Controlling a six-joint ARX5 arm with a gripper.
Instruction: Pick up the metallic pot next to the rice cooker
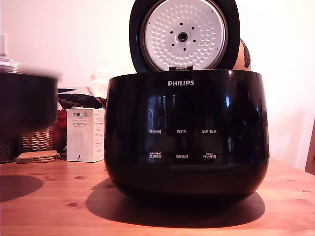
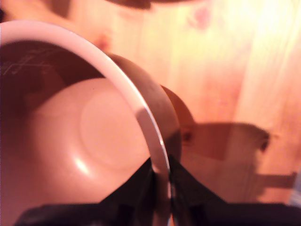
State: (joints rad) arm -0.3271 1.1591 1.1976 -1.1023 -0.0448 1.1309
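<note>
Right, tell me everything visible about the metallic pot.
The metallic pot is round, handleless and dark-walled with a thin pale rim and a smooth, empty inside. The gripper clamps its rim, one finger inside, one outside. In the exterior view it appears blurred at the left edge, above its shadow on the wooden table, apparently lifted clear.

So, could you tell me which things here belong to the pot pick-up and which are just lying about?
Belonging to the job:
- pot, blurred at the exterior view's left, lifted off the table
- gripper, fingers clamped on the pot's rim
- rice cooker, lid open

Just lying about:
- white Porlex box
- wicker basket
- cork coasters
</note>
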